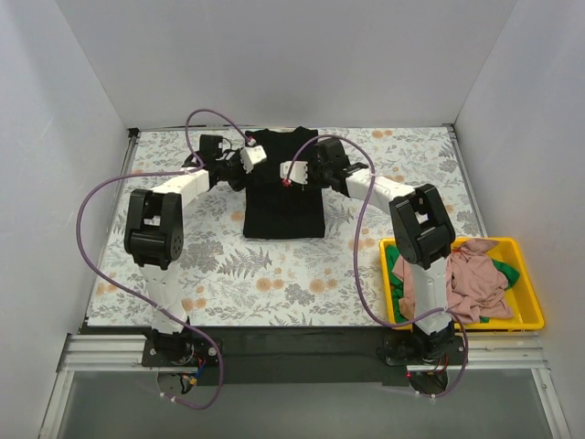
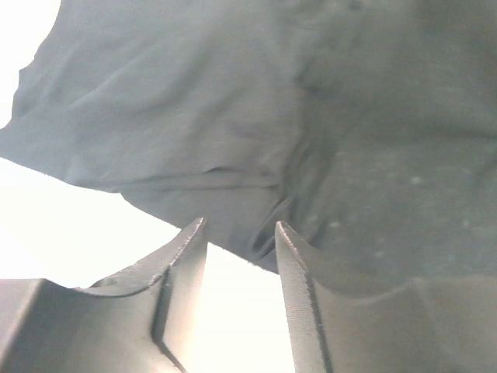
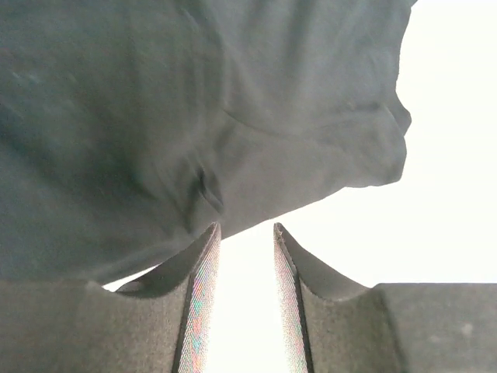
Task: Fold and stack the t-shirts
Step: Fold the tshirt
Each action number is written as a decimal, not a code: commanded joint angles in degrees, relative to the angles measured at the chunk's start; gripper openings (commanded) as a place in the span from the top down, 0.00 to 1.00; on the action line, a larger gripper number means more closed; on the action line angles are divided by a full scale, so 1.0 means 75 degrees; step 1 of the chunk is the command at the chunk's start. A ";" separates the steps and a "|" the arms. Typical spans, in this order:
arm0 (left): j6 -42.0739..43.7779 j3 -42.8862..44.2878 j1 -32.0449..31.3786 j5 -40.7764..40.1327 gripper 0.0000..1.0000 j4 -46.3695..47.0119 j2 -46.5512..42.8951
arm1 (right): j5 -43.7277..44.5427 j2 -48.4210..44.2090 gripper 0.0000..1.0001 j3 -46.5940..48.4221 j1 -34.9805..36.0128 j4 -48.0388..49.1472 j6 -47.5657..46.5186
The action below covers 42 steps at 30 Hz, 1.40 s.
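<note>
The black t-shirt [image 1: 283, 206] lies flat at the middle back of the table, its sides folded in to a narrow rectangle with the collar at the far end. My left gripper [image 1: 251, 157] is at its upper left edge and my right gripper [image 1: 291, 172] is at its upper right. In the left wrist view the gripper [image 2: 241, 229] is open, with the shirt's edge [image 2: 233, 116] just past the fingertips. In the right wrist view the gripper [image 3: 247, 229] is open and empty at the cloth's edge [image 3: 194, 101]. The pink shirt [image 1: 462, 283] and the green shirt [image 1: 395, 274] lie crumpled in the bin.
The yellow plastic bin [image 1: 530, 315] stands at the front right of the table, beside the right arm's base. The floral tablecloth [image 1: 274, 274] covers the table. White walls close in the back and both sides.
</note>
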 commanded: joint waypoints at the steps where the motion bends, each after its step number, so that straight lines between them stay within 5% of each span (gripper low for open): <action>1: -0.0989 0.0188 0.0316 -0.0299 0.59 0.0150 -0.0922 | 0.0548 -0.0913 0.60 0.0252 -0.0097 0.0148 0.0381; 8: -0.2124 -0.0853 0.0293 0.0918 0.57 -0.1561 -0.2598 | -0.0644 -0.2249 0.64 -0.0075 -0.0004 -0.2136 0.2103; 16: -0.1050 -0.3244 -0.0538 0.1190 0.57 -0.1503 -0.3771 | -0.1537 -0.2544 0.79 -0.1294 0.0465 -0.3345 0.2644; 31: -0.2197 -0.3140 -0.0984 0.0123 0.64 -0.0776 -0.1897 | -0.1643 -0.0541 0.87 -0.0814 0.0231 -0.3029 0.4261; 42: -0.2339 -0.2625 0.0069 0.1200 0.64 -0.2838 -0.1720 | -0.1760 -0.1207 0.85 -0.1506 -0.0003 -0.3169 0.3863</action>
